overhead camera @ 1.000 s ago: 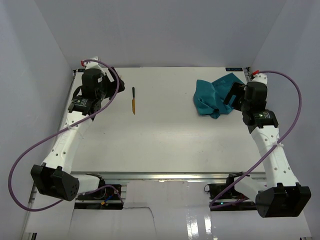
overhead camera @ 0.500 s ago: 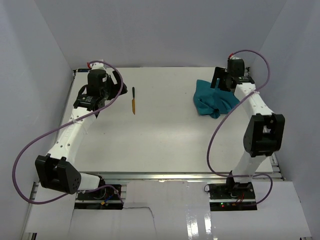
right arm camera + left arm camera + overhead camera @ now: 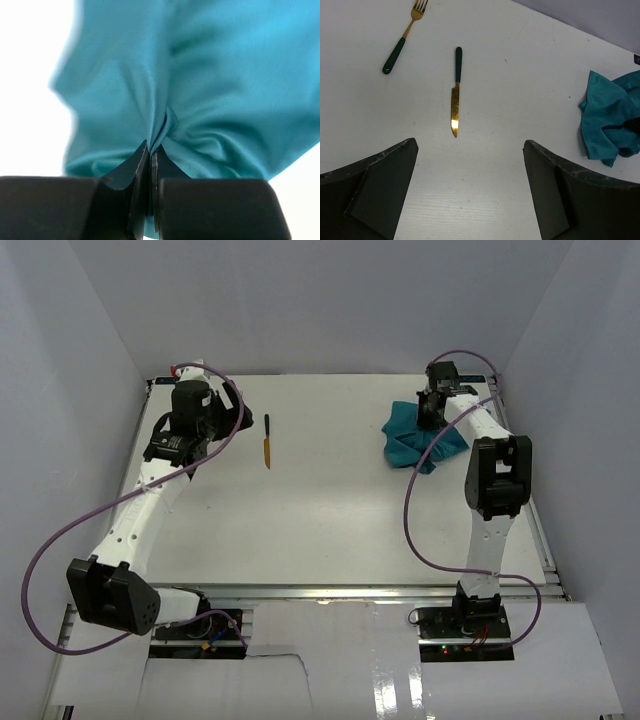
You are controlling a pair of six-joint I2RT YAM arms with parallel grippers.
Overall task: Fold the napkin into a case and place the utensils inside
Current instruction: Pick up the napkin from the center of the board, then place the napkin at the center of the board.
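On the white table [image 3: 320,530], at its far right, the crumpled napkin [image 3: 200,75] is clamped by the right gripper [image 3: 150,155] at one thin fold only, so it may slip out when pulled, while the left gripper [image 3: 470,165] is spread wide near the knife [image 3: 455,95] and the fork [image 3: 400,42].

**Left arm** [image 3: 140,505] and **right arm** [image 3: 487,540]: white links, black joint housings. A purple cable [image 3: 28,585] loops beside each. **Left gripper** [image 3: 470,147], **right gripper** [image 3: 150,148]: dark, matte, wedge-shaped fingers.
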